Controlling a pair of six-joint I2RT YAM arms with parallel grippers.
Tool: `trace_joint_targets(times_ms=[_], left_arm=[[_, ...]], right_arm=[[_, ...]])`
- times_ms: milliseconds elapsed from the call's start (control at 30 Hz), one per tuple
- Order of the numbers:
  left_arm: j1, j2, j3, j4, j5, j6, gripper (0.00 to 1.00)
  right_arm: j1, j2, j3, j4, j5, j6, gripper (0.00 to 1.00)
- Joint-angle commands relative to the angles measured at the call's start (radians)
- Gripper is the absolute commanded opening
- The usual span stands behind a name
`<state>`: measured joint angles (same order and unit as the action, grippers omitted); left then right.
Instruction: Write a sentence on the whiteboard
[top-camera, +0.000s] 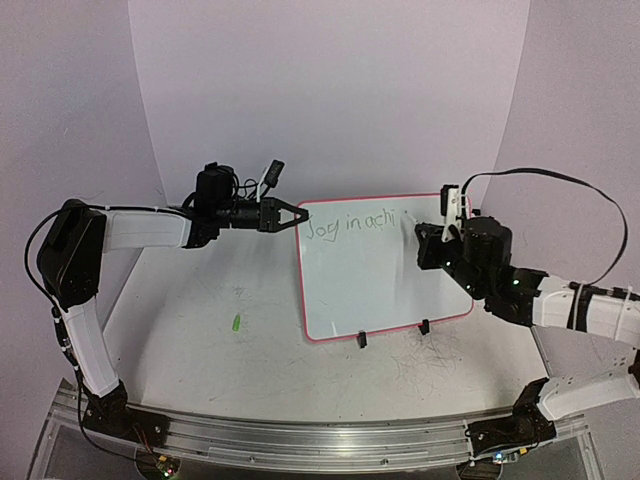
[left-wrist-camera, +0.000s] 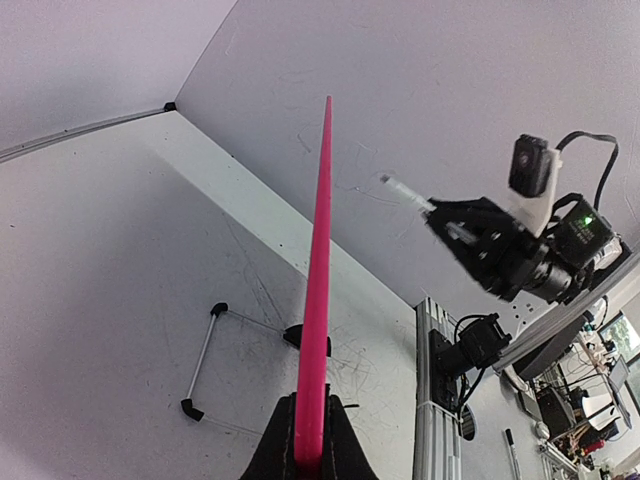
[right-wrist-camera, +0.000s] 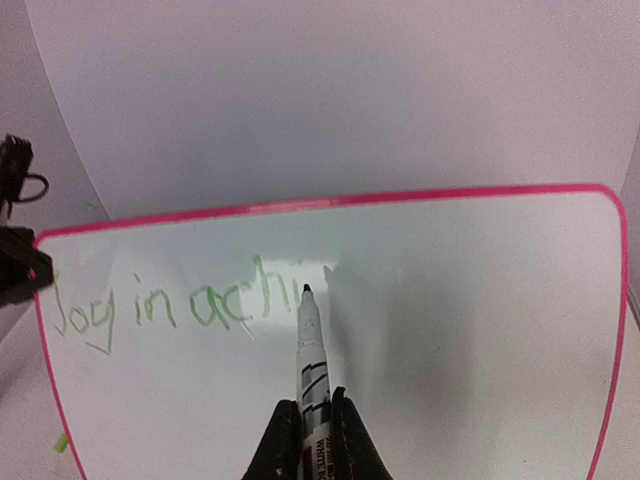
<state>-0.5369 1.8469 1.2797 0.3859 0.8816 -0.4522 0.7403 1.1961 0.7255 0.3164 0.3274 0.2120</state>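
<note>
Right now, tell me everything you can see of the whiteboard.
The whiteboard is a glossy white rectangle with a thin pink rim and rounded corners, propped tilted on two black clip feet on the table. Green writing across its top reads "Joy in achi". The left gripper is shut on its upper left rim; the marker in the right gripper is just off its face.

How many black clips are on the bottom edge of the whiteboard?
2: one clip left of the middle of the whiteboard's near edge, one right of it. None seems hidden.
</note>
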Motion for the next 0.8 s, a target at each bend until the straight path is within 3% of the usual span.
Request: trace_joint_targets(times_ms=[0,767], left_arm=[[-0.021,-0.017,-0.008,-0.019,-0.029,0.044,0.00],[-0.023,0.002,-0.006,-0.021,-0.027,0.047,0.00]], right_arm=[[-0.013,-0.101,0.040,-0.005,0.076,-0.075,0.00],[-0.027,-0.029,-0.082,0.144,-0.093,-0.080,0.00]])
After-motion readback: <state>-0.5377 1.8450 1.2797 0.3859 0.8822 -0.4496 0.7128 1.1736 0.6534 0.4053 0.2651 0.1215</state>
